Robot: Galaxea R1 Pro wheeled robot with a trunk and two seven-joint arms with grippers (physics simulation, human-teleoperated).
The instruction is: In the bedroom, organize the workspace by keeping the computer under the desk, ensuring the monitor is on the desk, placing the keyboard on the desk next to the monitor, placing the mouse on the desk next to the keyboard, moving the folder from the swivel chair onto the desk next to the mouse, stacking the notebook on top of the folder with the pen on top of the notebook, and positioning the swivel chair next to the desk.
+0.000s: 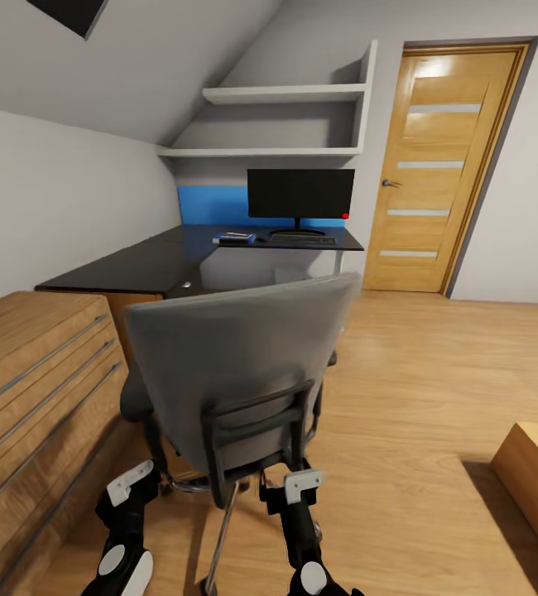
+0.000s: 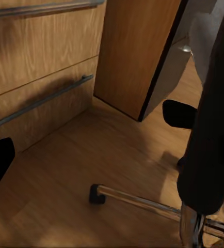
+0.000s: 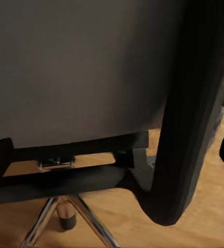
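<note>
Bedroom floor (image 1: 434,372); swivel chair (image 1: 236,364) backrest toward robot | end effector states: cannot tell

Black arms (image 1: 300,530), white-grey patches

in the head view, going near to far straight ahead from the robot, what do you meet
left gripper and right gripper → swivel chair → desk → keyboard → monitor → blue wall panel
</note>
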